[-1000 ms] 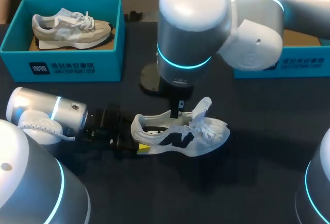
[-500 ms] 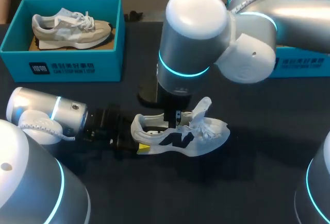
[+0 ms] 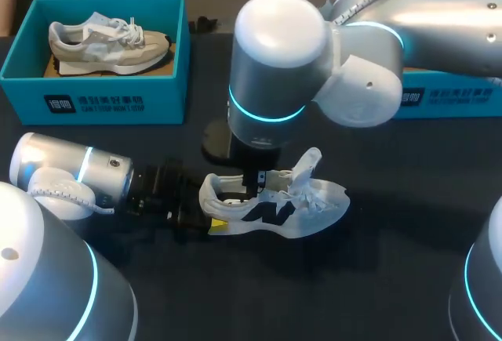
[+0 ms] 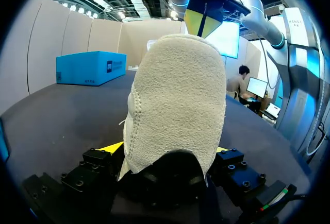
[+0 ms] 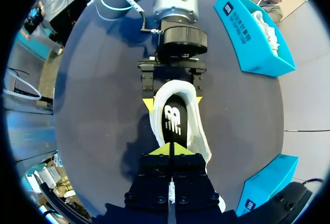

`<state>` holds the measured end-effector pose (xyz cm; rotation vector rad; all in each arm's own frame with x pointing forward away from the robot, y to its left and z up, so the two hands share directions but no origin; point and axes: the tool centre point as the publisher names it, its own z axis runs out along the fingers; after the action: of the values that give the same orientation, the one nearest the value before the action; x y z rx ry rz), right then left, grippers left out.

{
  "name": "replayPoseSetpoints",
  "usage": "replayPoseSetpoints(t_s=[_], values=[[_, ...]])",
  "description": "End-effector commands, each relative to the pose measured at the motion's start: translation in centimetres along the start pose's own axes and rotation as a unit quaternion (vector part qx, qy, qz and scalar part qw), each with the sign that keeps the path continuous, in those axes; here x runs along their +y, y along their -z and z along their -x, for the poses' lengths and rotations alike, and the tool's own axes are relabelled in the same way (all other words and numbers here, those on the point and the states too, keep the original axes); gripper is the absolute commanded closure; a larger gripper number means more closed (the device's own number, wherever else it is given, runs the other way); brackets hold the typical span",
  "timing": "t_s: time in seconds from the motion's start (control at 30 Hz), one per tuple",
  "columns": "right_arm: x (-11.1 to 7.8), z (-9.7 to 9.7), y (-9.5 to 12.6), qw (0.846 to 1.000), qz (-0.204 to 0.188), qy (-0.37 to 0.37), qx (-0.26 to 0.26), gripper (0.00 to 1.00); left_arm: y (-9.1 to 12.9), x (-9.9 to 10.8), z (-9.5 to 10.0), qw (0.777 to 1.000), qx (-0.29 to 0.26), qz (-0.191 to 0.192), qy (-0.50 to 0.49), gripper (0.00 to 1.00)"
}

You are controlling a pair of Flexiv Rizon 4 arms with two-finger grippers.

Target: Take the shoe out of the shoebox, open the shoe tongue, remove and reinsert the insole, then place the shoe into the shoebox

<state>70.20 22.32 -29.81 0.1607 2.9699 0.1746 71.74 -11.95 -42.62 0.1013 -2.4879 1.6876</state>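
Left tool (image 5: 174,103) is clamped on the heel of the white shoe (image 3: 302,208), pinning it flat on the table (image 3: 392,278) — I guess so the right tool (image 5: 170,149), tips pinched together, can dip in for the insole (image 5: 172,118).

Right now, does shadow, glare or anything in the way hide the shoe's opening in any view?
Head view: the right arm covers part of the white shoe's opening. Left wrist view: the heel fills the middle, hiding the opening. Right wrist view: the insole shows plainly, no glare; shadow falls only on the table beside the shoe.
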Motion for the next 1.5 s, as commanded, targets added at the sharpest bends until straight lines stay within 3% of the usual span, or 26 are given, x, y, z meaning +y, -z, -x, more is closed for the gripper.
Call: replayPoseSetpoints(t_s=[0.03,0.77,1.13,1.37,1.5], values=[[0.0,0.0,-0.1,1.0,0.0,0.0,0.0,1.0,-0.2,0.2,0.2,1.0,0.0,0.001,0.0,1.0],[1.0,1.5,-4.1,0.996,-0.012,0.061,0.063,1.0,-0.2,0.2,0.2,1.0,0.0,0.001,0.0,1.0],[-1.2,0.2,-5.0,0.994,-0.019,0.045,0.093,1.0,-0.2,0.2,0.2,1.0,0.0,0.001,0.0,1.0],[-1.0,-0.9,-4.9,0.994,-0.016,0.034,0.106,1.0,-0.2,0.2,0.2,1.0,0.0,0.001,0.0,1.0],[-1.1,-0.6,-5.6,0.993,-0.018,0.03,0.111,1.0,-0.2,0.2,0.2,1.0,0.0,0.001,0.0,1.0]])
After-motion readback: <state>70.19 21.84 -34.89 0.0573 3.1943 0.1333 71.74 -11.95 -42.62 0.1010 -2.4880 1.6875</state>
